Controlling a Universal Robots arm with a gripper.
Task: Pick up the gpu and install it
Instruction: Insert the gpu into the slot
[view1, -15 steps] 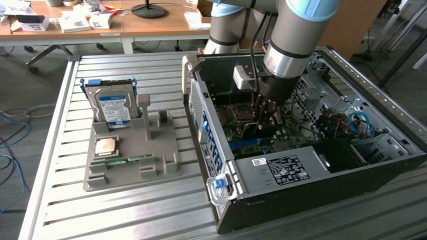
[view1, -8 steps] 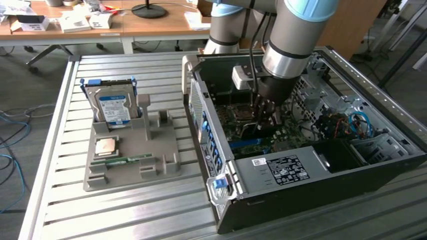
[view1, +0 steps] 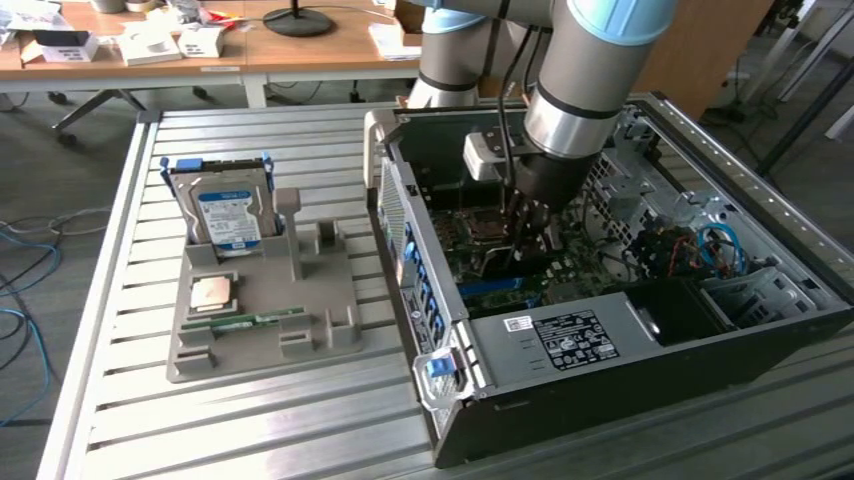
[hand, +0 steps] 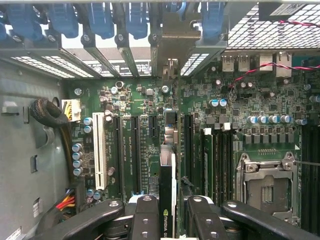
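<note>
Your gripper (hand: 167, 212) is clamped on the gpu (hand: 167, 200), its black fingers (hand: 144, 215) pressed against either face of the thin card, which stands on edge between them. In the wrist view you look straight down the card's top edge, with a small green logo patch near the fingers, and its far end runs toward the silver bracket (hand: 169, 35) at the case's rear wall. The card sits over the motherboard (hand: 225, 130), lined up along the expansion slots: a white slot (hand: 99, 142) and black slots lie to one side, the memory slots and the bare CPU socket (hand: 265, 187) to the other. You cannot tell whether the card's lower edge is already seated in a slot.

In the exterior view your gripper (view1: 523, 235) hangs down inside the open computer case (view1: 627, 420), the arm's silver and black wrist above it, the fingers low among the board components. The case lies on its side on the slatted metal table (view1: 120, 400), at the exterior view's right.

Toward the exterior view's left stands a grey parts holder (view1: 307, 340). It carries a hard drive (view1: 227, 215) upright at the back, a CPU chip (view1: 214, 293) lying flat, and a memory stick (view1: 247, 322) near the front
</note>
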